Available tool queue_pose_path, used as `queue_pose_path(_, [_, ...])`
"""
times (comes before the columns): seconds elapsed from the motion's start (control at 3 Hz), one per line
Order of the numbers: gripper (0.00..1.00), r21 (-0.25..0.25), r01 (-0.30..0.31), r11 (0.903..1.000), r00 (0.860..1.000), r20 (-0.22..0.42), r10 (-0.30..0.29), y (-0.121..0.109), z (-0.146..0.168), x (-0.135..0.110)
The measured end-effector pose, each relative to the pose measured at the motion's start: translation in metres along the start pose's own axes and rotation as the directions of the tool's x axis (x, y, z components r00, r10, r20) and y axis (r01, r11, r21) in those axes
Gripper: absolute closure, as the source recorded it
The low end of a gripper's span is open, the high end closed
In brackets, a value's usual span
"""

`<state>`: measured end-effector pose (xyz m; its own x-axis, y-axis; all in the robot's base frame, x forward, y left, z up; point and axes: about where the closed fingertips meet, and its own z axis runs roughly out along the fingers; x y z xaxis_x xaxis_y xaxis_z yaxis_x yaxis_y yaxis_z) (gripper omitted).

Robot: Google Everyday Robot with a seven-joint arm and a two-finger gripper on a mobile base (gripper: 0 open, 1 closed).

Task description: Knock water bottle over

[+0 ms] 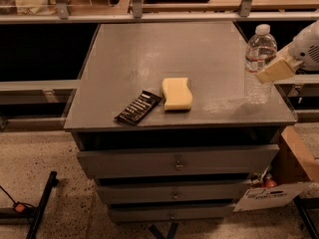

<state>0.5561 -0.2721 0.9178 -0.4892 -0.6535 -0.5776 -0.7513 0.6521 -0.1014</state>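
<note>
Contact step: the water bottle [259,54] is upright above the surface [149,54] just left of the gripper [275,69] — held by it; the gripper is closed. Next, I judge: carry the held bottle leftward.

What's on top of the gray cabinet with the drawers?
On the cabinet top sit a yellow sponge and a flat black packet; the upright water bottle is held above it near the right edge. The gripper, beside the bottle on its right, covers part of its side.
</note>
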Motion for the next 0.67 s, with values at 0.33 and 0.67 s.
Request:
queue_pose_path(0.33, [1.00,0.022,0.054,0.9983,0.997,-0.061,-0.053,0.006,0.006,-0.024])
queue_pose_path(0.67, [1.00,0.030,0.116,0.9927,0.982,-0.152,-0.111,0.013,0.021,-0.039])
